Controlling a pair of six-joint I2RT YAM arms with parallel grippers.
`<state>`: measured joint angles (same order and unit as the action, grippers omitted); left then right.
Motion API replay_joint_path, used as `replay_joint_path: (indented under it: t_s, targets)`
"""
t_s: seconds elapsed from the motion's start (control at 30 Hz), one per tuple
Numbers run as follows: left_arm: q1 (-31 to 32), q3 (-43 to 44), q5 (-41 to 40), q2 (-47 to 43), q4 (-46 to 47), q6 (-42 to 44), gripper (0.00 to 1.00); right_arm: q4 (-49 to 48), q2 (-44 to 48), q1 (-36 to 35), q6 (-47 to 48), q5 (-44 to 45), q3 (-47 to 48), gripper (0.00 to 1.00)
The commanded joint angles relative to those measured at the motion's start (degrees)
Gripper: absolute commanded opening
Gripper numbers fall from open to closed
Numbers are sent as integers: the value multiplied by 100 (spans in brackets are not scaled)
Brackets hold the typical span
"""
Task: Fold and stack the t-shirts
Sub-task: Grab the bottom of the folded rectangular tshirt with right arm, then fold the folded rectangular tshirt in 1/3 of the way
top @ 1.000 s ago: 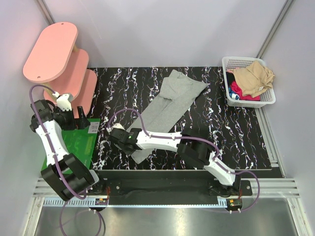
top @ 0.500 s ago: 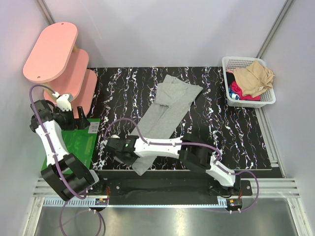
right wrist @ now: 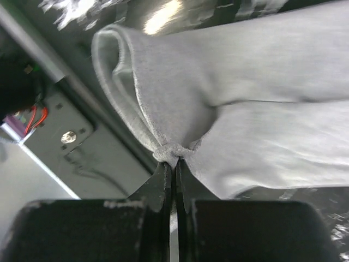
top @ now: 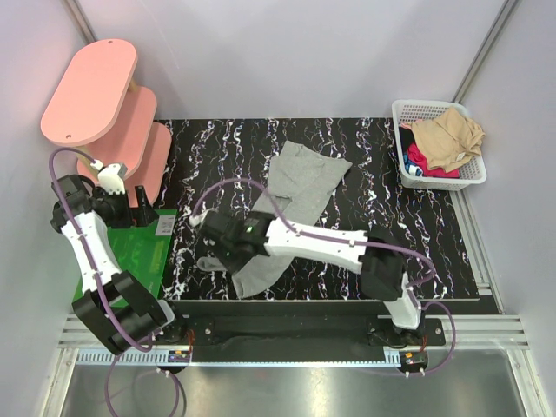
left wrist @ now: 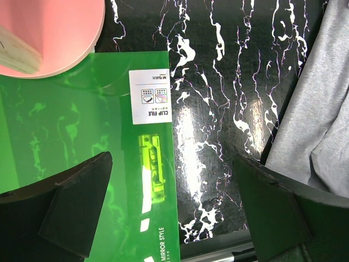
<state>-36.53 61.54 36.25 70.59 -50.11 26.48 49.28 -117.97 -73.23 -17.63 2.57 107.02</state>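
A heather grey t-shirt [top: 300, 178] lies in a long bunched strip from near the table's back edge down to the near edge. My right gripper [top: 224, 250] has reached across to the left and is shut on a pinch of its near end. In the right wrist view the closed jaws [right wrist: 174, 164] hold a small knot of grey cloth [right wrist: 256, 82], and the shirt's hem hangs beside it. My left gripper [top: 143, 207] is open and empty above the green mat [left wrist: 82, 142], and the shirt's edge [left wrist: 322, 109] shows to its right. Tan [top: 447, 135], red [top: 420, 160] and blue [top: 415, 172] shirts are in the basket.
A white lattice basket [top: 476, 178] stands at the far right of the black marbled table [top: 391, 234]. A pink stepped stool [top: 104, 95] stands at the far left, behind the mat [top: 139, 252]. The table's metal front rail [right wrist: 65, 136] is close under the right gripper.
My right gripper has dragged the grey shirt toward the near left, then swung slightly back and right. The shirt's far end has slid nearer. The left arm has barely moved.
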Motion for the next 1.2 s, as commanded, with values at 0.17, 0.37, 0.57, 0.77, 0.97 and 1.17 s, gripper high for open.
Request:
replay_joint_path:
  t_s: [0.17, 0.37, 0.57, 0.77, 0.97, 1.17]
  targets:
    - [-29, 315, 260, 87, 45, -11, 99, -190, 811, 1170, 312, -55, -550, 0]
    - [-38, 350, 216, 104, -8, 41, 99, -261, 714, 1768, 558, -107, -586, 0]
    - [-38, 306, 224, 140, -43, 120, 99, -269, 609, 2338, 795, -151, -472, 0]
    - [-38, 306, 269, 192, -78, 138, 99, -261, 223, 2875, 980, -415, -296, 0]
    - [-29, 262, 304, 175, -113, 235, 99, -296, -261, 3148, 1095, -590, -15, 0]
    - [-38, 262, 374, 175, -210, 305, 99, -252, -753, 3271, 1183, -286, 345, 55]
